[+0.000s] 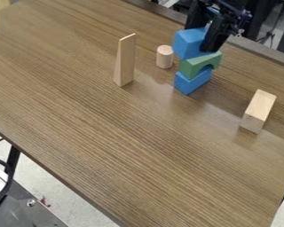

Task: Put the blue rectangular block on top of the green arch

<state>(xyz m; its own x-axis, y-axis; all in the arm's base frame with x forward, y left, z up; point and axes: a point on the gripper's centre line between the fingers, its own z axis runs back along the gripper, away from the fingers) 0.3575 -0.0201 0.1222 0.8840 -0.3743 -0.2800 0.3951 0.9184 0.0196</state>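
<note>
My gripper [202, 36] grasps the blue rectangular block [187, 44], on or just above the green arch [195, 64], which sits on a lower blue block [192, 82]. I judge this the placing step: settle it level, then release gently.

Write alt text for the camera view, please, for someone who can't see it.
A black robot claw holds a blue block over a green arch, which rests on another blue block. Nearby on the wooden table are a tall wedge, a short cylinder and a pale oblong block.
</note>
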